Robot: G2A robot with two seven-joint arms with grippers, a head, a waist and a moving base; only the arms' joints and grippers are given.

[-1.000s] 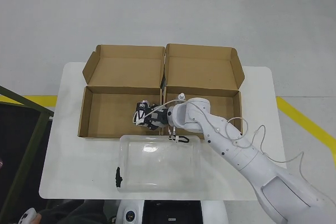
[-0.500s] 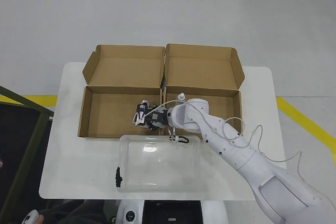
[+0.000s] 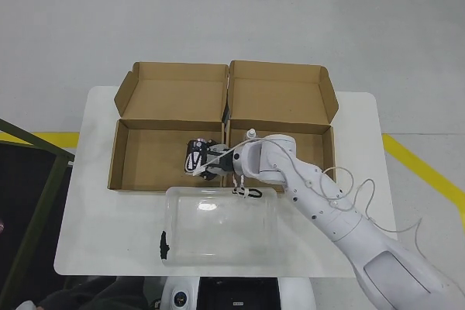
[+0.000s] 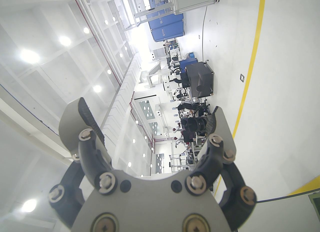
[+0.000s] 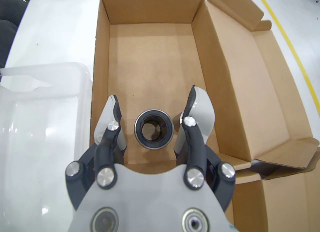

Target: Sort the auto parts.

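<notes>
Right arm pose: I am stretched from the robot's right side across the near edge of the right box [image 3: 275, 97], with my wrist over the left box [image 3: 139, 155].
Right gripper [image 5: 153, 99]: released. The fingers stand apart and grasp nothing. In the top view it sits above the end of the left box that adjoins the right box.
Ring [image 5: 153, 131]: a dark ring with a metal rim and an open bore. It rests on the floor of the left box, near the end wall on the right-box side. It lies between my two fingers with a gap on each side and touches neither.
Left gripper [image 4: 150, 107]: released and empty. It is aimed away from the worktop [image 3: 93, 194], toward the hall ceiling and distant machinery.
Bin [image 3: 217, 229]: a clear plastic bin on the worktop, just beside the near long wall of the left box.
Black item [image 3: 163, 246]: small, at the left edge of the bin. I cannot tell its type.
Top view only: the full arm line, both boxes side by side with lids folded back, and the black item.
Right wrist view only: the ring, the finger gap around it, and the bare floor of the left box beyond it.
Left wrist view only: the state of the left gripper.
</notes>
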